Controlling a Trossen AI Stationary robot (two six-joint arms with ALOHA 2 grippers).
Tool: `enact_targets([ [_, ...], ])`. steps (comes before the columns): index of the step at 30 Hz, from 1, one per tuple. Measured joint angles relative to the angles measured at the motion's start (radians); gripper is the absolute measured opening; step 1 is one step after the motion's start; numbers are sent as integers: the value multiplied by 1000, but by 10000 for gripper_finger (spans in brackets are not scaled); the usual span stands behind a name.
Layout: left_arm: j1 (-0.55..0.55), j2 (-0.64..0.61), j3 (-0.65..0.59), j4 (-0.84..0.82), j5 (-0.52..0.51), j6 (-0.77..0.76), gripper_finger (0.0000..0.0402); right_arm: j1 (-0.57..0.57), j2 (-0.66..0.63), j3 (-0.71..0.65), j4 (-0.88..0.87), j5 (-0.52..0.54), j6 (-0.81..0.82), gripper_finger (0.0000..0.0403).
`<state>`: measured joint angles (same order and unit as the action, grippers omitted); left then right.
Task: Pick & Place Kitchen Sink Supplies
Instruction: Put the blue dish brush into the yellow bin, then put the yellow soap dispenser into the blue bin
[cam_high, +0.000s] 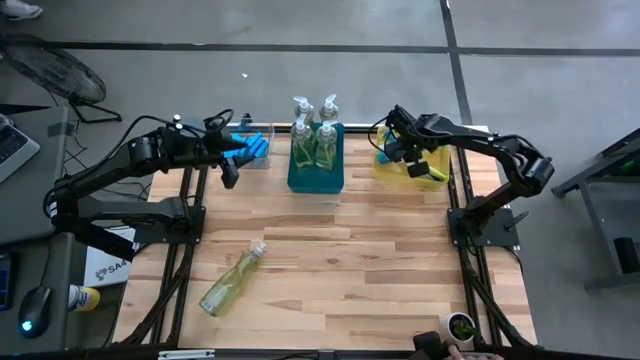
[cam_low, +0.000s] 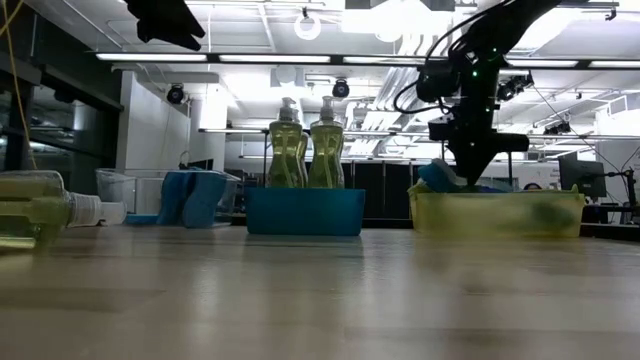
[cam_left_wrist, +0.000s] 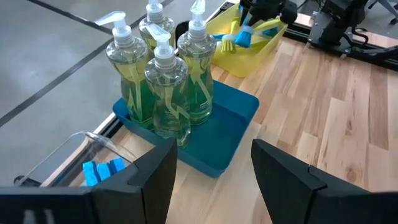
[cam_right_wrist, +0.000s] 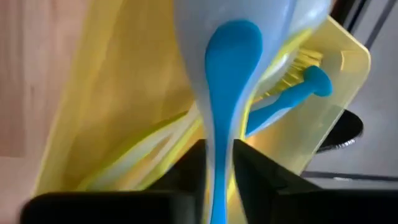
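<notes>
Right gripper (cam_right_wrist: 217, 163): is being held low over the yellow bin (cam_high: 440, 180) at the table's far right corner; its fingers (cam_right_wrist: 258, 171) are being pressed against the handle of a blue dish brush (cam_right_wrist: 231, 81), which is being pinched between them above the bin.
Blue dish brush: is being kept nearly upright in the right wrist view, its wide white-and-blue head away from the fingers; in the left wrist view its blue bristle end (cam_left_wrist: 244, 38) is being shown above the bin's rim.
Other brushes: a second blue-handled brush (cam_right_wrist: 292, 93) and lime-green ones (cam_right_wrist: 149, 149) are being seen lying inside the yellow bin.
Left gripper (cam_left_wrist: 211, 168): is being held in the air above the table's far left part, near the clear bin (cam_high: 262, 158); its fingers (cam_left_wrist: 283, 177) are being kept spread, with nothing between them.
Teal bin (cam_high: 330, 182): is being seen at the middle of the far edge, with four soap bottles (cam_left_wrist: 169, 84) standing upright in the half nearest that edge.
Loose soap bottle (cam_high: 232, 280): is being seen lying on its side on the table (cam_high: 380, 270) towards the near left corner, its pump pointing towards the far edge, well apart from the bins.
Sponges (cam_left_wrist: 102, 171): blue ones are being seen inside the clear bin at the far left.
</notes>
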<state>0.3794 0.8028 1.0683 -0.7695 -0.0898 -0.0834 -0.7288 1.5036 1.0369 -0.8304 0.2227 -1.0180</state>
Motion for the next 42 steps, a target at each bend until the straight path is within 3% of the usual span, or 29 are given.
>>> enact_targets([
  [6, 0, 0, 0, -19, 0, -4, 205, 6, 0, 0, 2, 64, 27, 161],
  [12, 0, 0, 0, -36, 1, -42, 205, 33, -25, 1, -16, 127, 189, 207],
  [16, 0, 4, 0, -136, 6, -111, 205, 82, -97, 24, -39, 142, 368, 211],
  [20, 0, 27, 0, -255, 74, -210, 205, 154, -193, 44, -77, 131, 580, 212],
  [30, -14, 89, 0, -374, 272, -320, 205, 347, -391, 48, -86, -25, 983, 213],
  [36, -161, 99, 0, -429, 278, -406, 205, 476, -432, 48, -80, -57, 1145, 214],
  [42, -363, 114, 0, -434, 179, -592, 205, 588, -431, 45, -58, -50, 1250, 214],
])
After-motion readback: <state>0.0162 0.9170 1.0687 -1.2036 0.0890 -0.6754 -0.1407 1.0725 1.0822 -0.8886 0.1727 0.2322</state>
